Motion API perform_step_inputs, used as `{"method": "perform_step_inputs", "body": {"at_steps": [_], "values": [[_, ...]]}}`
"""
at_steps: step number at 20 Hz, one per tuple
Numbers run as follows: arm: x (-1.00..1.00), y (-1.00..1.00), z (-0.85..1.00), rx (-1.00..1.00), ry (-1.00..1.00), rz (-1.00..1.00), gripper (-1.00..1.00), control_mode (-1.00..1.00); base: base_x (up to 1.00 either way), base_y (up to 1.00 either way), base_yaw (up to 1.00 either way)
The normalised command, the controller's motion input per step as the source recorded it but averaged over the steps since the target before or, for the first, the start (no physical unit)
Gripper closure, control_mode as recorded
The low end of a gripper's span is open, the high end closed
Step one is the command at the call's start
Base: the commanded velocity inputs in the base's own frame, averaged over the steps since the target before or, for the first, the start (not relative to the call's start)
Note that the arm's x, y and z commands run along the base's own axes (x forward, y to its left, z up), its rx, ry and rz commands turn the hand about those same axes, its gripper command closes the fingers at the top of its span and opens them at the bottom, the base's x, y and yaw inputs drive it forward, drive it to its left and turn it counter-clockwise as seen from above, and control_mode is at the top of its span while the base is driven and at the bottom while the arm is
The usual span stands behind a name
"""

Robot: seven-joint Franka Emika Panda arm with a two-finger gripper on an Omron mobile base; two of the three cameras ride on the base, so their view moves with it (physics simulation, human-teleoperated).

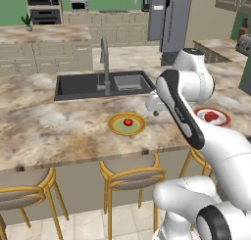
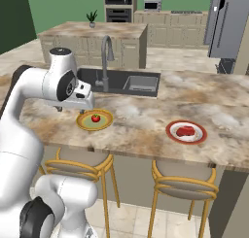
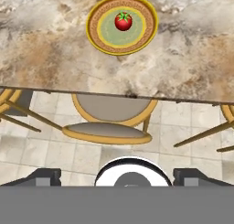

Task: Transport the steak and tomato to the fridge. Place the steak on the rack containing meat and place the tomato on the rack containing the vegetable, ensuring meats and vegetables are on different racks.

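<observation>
A red tomato lies on a yellow plate near the island counter's front edge. The steak rests on a white, red-rimmed plate further right on the same counter. My gripper hangs above the counter close to the tomato's plate, open and holding nothing. The grey fridge stands at the far side of the room.
A dark sink with a tall faucet sits behind the plates. Wooden bar stools stand under the counter's front edge. Another counter and cabinets lie beyond.
</observation>
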Motion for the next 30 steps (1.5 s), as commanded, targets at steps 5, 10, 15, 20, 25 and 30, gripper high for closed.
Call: {"method": "perform_step_inputs", "body": {"at_steps": [5,10,15,20,25,30], "values": [[0.29,0.62,-0.57,0.12,0.02,0.0,-1.0,-1.0,0.0,0.0,0.0],[0.79,0.11,-0.33,0.1,0.08,0.01,-1.0,-1.0,0.0,0.0,0.0],[0.88,0.19,-0.22,0.02,0.02,0.0,-1.0,-1.0,0.0,0.0,0.0],[0.6,0.14,-0.15,-0.01,0.08,0.0,-1.0,-1.0,0.0,0.0,0.0],[0.36,0.02,-0.13,-0.14,0.21,-0.11,-1.0,-1.0,0.0,0.0,0.0],[0.29,0.08,0.0,-0.07,0.05,-0.12,-1.0,-1.0,0.0,0.0,0.0]]}}
